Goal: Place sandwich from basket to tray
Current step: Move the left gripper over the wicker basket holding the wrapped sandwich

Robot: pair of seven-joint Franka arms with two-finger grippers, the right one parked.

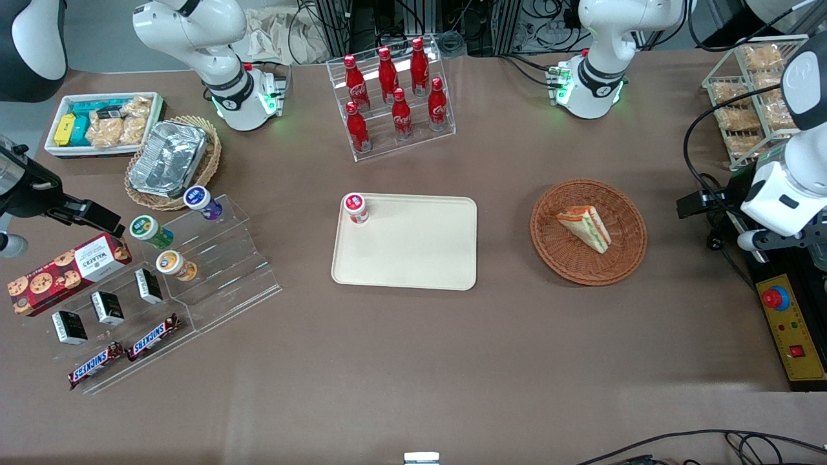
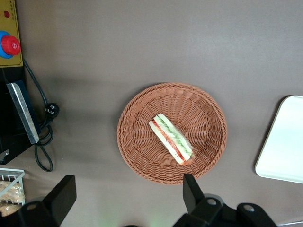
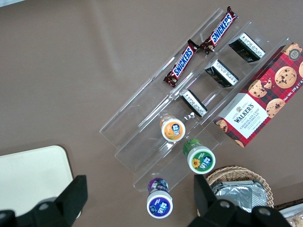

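The sandwich (image 1: 585, 227) lies in the round wicker basket (image 1: 588, 268), right of centre in the front view, its striped cut edge turned up. The cream tray (image 1: 413, 255) sits near the basket at mid-frame, apart from it, with a small red-and-white capped jar (image 1: 355, 208) standing on its upper left corner. Nothing lies on the brown desk (image 1: 452, 361) between tray and basket.

Toward the parked arm's end of the desk, a clear stepped stand (image 1: 213, 271) holds small jars, dark packets and chocolate bars, with a red cookie box (image 1: 68, 271) leaning at its edge. Above it in the frame are a lighter basket with a foil pan (image 1: 169, 158) and a white bin of snacks (image 1: 103, 123). A clear rack of red bottles (image 1: 394, 97) stands at upper centre, and a wire rack of bagged pastries (image 1: 753, 97) at upper right.

The left wrist view looks straight down on the basket and sandwich; the pincer (image 2: 128, 196) hangs high to one side of the basket, released, its two dark fingers (image 2: 191, 189) wide apart. That view also shows a yellow control box with a red button (image 2: 9, 45), seen at lower right in the front view.
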